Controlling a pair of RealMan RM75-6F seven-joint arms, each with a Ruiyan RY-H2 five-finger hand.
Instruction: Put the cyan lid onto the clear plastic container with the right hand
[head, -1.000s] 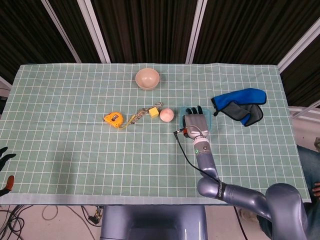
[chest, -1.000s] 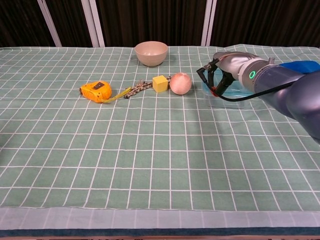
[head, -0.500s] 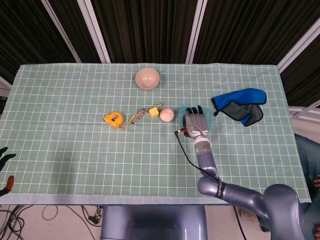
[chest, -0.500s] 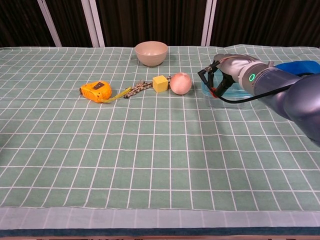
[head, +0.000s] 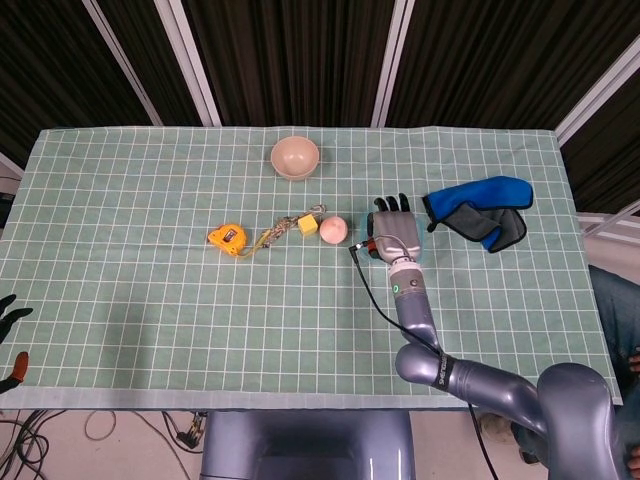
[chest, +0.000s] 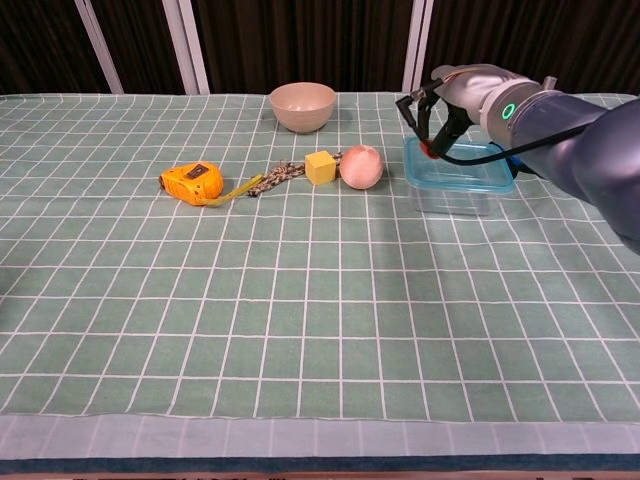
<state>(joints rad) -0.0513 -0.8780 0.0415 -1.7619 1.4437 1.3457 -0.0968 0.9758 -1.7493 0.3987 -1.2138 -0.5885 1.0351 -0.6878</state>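
1. Left hand (head: 10, 312): barely visible at the table's 8 o'clock edge; grasp cannot be determined.
2. Cyan lid (chest: 458, 163): seated on clear plastic container (chest: 452, 198), at 3 o'clock of the pink ball (chest: 361, 166).
3. Right hand (chest: 462, 88): down at the lid, holding nothing, fingers extended, somewhat apart.
4. Bowl (chest: 302, 106): 12 o'clock, far edge.

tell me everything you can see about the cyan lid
The cyan lid is a thin, see-through, rounded rectangle that looks like plastic. It lies flat on top of the clear plastic container, right of the peach-coloured ball. The right hand is down at it.
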